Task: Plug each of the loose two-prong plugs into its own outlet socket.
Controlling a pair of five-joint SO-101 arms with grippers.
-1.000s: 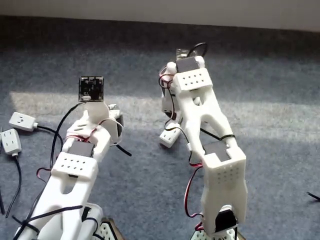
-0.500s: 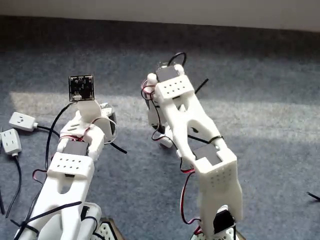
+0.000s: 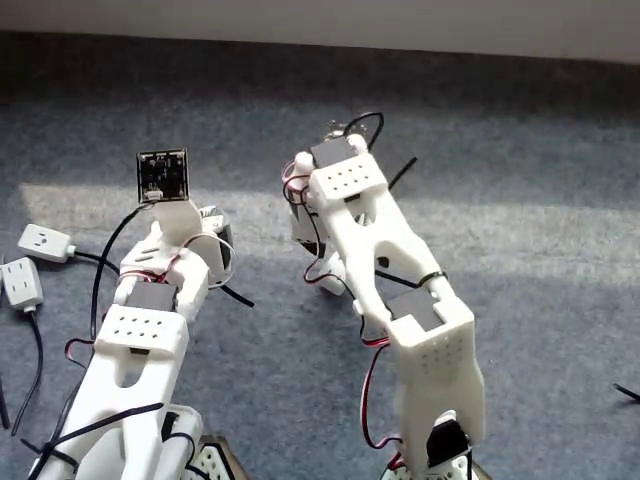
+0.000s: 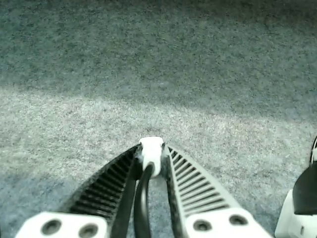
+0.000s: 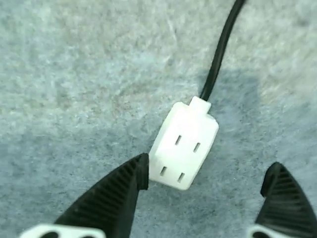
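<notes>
Socket (image 5: 184, 145) flat, slots up — long axis along cord (image 5: 221, 49); left gripper (image 4: 151, 159) clamps plug (image 4: 151, 148).

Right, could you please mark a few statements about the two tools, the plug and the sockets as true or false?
1. The left tool is shut on a white plug that has a black cord. True.
2. The right tool is shut on the outlet socket. False: it is open, and the socket lies on the carpet beneath it.
3. That socket's cord is black. True.
4. Two more sockets lie on the right arm's outer side. False: the two spare sockets lie on the carpet beside the left arm.
</notes>
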